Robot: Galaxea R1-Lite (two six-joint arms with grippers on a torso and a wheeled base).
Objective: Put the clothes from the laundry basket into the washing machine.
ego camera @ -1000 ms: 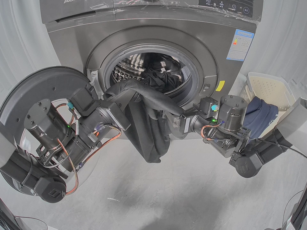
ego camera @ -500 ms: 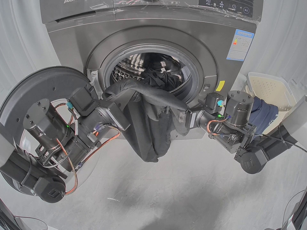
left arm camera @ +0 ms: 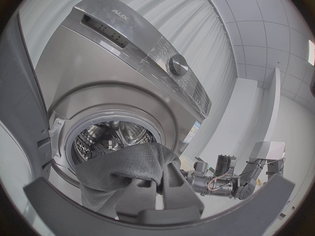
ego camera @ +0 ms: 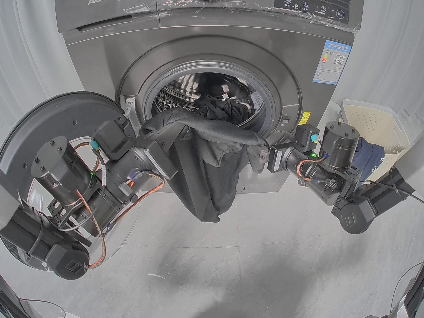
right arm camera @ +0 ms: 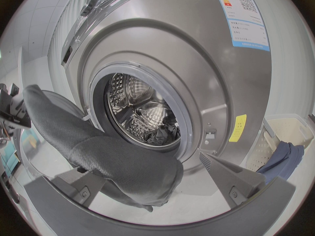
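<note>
**A:** What sits at the far left of the head view?

**B:** The round door [ego camera: 66, 115] of the washing machine [ego camera: 212, 45] stands swung open at the left middle. Just right of it, the left gripper [ego camera: 174, 133] is clenched on one end of a black garment [ego camera: 207, 173].

**A:** And where does that garment go?

**B:** It stretches across the centre of the frame, in front of the lower rim of the drum opening [ego camera: 212, 102]. Most of it hangs down below the rim as a long fold, clear of the floor. Above it, inside the drum, lies a heap of dark clothes [ego camera: 225, 109].

**A:** What about the garment's other end?

**B:** That end is draped over the right gripper [ego camera: 263, 153], right of centre. The gripper is released. In the right wrist view its fingers [right arm camera: 229, 177] stand wide apart, and the cloth lies over one of them while the other is bare.

**A:** Anything farther right?

**B:** The cream laundry basket [ego camera: 375, 120] stands at the right edge beside the machine. A navy garment [ego camera: 369, 157] spills over its near rim, behind the right arm.
</note>
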